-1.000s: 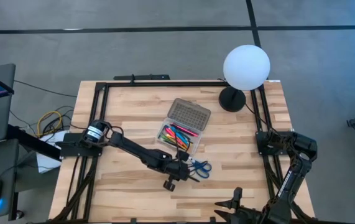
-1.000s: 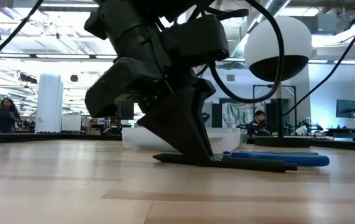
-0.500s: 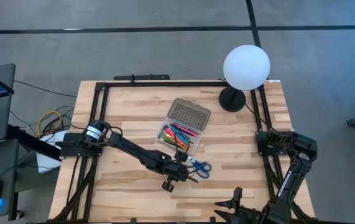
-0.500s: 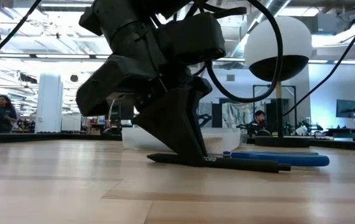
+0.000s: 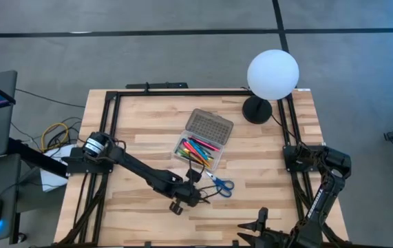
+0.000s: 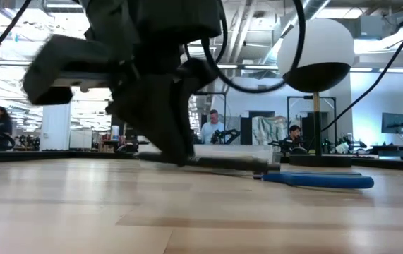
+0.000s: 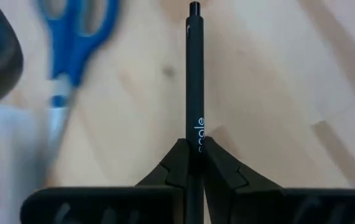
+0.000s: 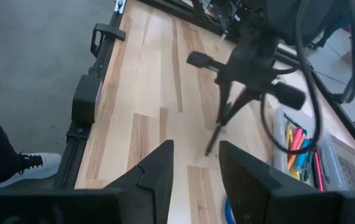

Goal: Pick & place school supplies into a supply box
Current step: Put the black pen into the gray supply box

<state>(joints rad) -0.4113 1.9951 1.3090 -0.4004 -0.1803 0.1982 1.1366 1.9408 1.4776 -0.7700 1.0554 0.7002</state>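
my left gripper (image 7: 190,163) was pinched tight on the black pen (image 7: 194,81), lifted clear; next i'd need to carry it over the supply box (image 5: 197,153). right gripper (image 8: 195,163) sat open.

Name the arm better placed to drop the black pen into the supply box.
Left. Its gripper is already shut on the black pen, lifted beside the supply box. The right gripper waits open at the table's near right edge.
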